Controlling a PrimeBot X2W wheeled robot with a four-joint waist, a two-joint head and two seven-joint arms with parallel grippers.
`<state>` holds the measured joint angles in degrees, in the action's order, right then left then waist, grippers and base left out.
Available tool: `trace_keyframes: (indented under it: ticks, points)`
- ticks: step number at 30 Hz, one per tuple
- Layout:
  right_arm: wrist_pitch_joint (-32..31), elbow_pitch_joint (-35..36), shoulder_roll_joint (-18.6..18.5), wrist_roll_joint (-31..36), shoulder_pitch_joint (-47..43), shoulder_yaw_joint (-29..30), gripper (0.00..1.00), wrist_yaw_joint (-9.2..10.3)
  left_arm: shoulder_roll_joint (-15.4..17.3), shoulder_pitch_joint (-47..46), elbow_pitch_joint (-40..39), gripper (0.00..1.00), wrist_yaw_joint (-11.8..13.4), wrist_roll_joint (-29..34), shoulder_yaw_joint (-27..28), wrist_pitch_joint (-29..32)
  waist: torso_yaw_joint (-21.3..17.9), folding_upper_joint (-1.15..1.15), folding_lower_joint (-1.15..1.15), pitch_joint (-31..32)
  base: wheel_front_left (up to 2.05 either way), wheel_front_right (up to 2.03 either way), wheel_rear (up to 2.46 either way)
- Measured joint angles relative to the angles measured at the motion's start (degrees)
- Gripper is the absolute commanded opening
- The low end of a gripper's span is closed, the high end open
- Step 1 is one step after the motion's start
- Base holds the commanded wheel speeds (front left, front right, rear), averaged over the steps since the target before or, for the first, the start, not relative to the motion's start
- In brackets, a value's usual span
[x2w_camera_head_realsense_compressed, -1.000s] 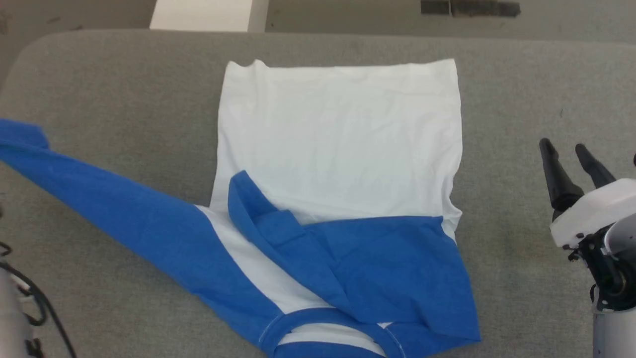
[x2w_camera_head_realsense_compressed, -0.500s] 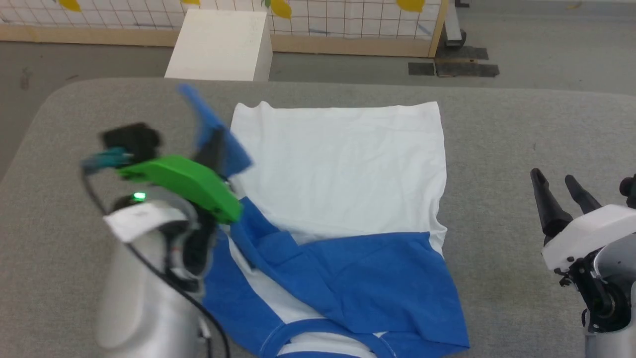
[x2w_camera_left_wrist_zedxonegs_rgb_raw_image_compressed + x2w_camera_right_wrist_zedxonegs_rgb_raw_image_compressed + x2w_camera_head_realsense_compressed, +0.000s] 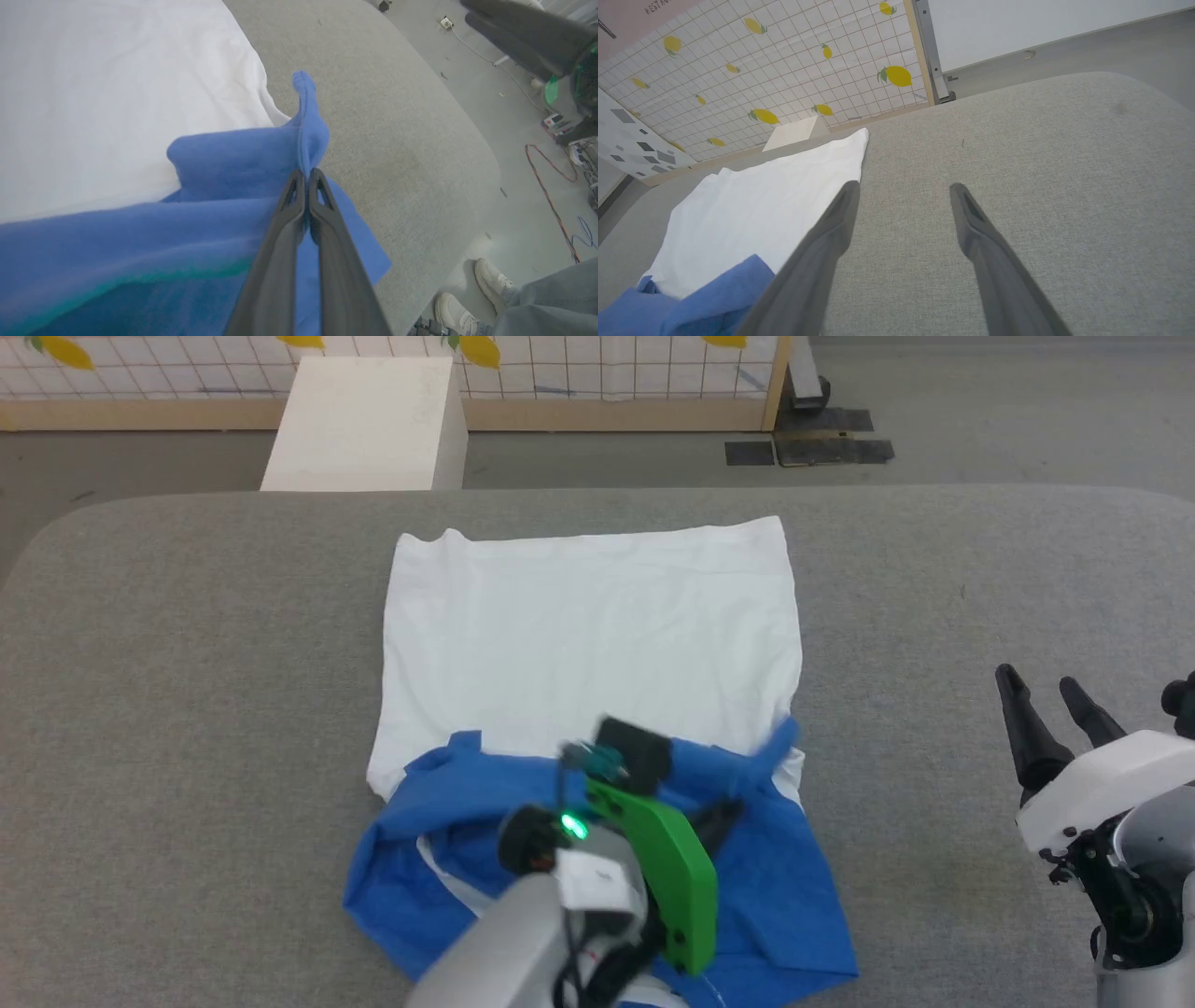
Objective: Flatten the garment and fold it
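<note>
One garment [image 3: 588, 635] is lying on the grey surface [image 3: 187, 663], about midway between its left and right edges. Its long axis is running from the near edge to the far edge. The straight white hem is pointing at the far edge and lying parallel to it. The royal-blue shoulders and sleeves are bunching in folds at the end towards the near edge. The white body is lying flat with only faint creases.

Two grippers are showing. The left gripper [image 3: 307, 173] is reaching over the blue end, its two fingers pressed together on a fold of blue cloth. A narrow tongue of that cloth is sticking out past the fingertips. In the head view this gripper [image 3: 717, 819] is sitting under a green bracket, above the garment's near right part. The right gripper [image 3: 904, 187] is standing with its fingers spread wide and nothing between them. It is hovering over bare surface near the right edge, well apart from the garment [image 3: 775, 205]; the head view is showing the same gripper [image 3: 1036, 679] there.

Beyond the far edge one white box [image 3: 364, 425] is standing on the floor before a gridded screen printed with yellow lemons [image 3: 560, 364]. Two pale shoes [image 3: 490, 280] of a person are showing past the right edge.

Dark lettering [image 3: 658, 7] on a pink wall is being cut off by the frame and cannot be read.
</note>
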<state>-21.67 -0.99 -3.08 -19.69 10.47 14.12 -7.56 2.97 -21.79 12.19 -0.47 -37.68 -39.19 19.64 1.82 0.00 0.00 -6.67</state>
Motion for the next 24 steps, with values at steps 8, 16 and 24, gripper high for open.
trace_keyframes:
  ticks: [8, 16, 24]
  points:
    - [0.0, 0.0, 0.1, 0.0, 0.0, 0.0, 1.00, 0.00, 0.0, -0.1, 9.2, 0.00, -1.0, -0.1, -8.9, 5.1, -1.1, 0.00, 0.00, -1.0, 0.00, 0.00, 0.00]
    - [0.6, -0.9, 0.1, -0.6, 0.0, -0.1, 1.00, 0.00, 0.0, -0.4, 11.0, 1.00, -1.1, -2.4, -9.2, 9.7, -0.7, 0.00, 0.00, -0.9, 0.00, 0.00, 0.00]
    - [1.0, -1.9, 0.1, -1.0, -0.5, -0.1, 1.00, 0.00, 1.8, -0.5, -0.8, 1.00, 0.0, -12.7, 1.7, 11.2, 0.1, 0.00, 0.00, 1.2, 0.00, 0.00, 0.00]
